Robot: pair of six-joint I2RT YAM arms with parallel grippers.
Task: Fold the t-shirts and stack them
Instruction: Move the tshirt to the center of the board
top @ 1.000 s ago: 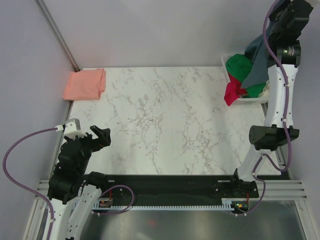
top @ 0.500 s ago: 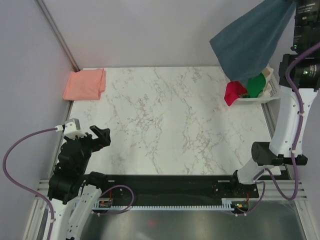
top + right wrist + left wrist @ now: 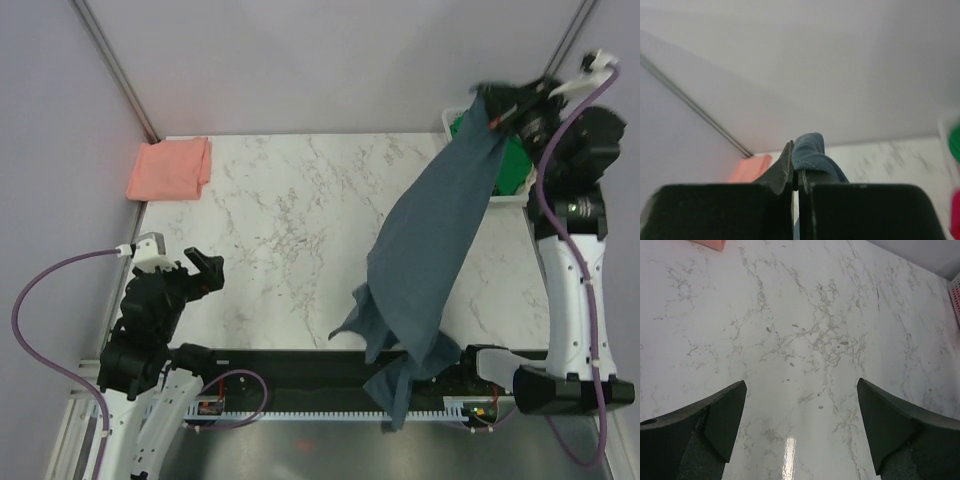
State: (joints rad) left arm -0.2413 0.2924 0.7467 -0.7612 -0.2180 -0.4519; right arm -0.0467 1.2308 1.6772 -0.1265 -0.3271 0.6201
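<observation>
My right gripper (image 3: 492, 108) is shut on an edge of the large slate-blue t-shirt (image 3: 432, 255) and holds it high at the back right. The shirt hangs down in a long drape to the table's near edge. In the right wrist view the gripper (image 3: 796, 172) pinches a fold of the blue cloth (image 3: 810, 150). The salmon-pink t-shirt (image 3: 170, 168) lies folded at the table's back left corner; it also shows in the right wrist view (image 3: 747, 169). My left gripper (image 3: 205, 272) is open and empty near the front left, above bare marble (image 3: 800, 405).
A white basket (image 3: 500, 198) with green (image 3: 512, 160) and red garments stands at the back right, partly hidden by the hanging shirt. A black rail (image 3: 300, 372) runs along the table's near edge. Walls close in the back and left.
My right arm has swung the blue shirt out of the basket and forward; it now hangs over the table's right half down to the near edge. The left arm has barely moved.
</observation>
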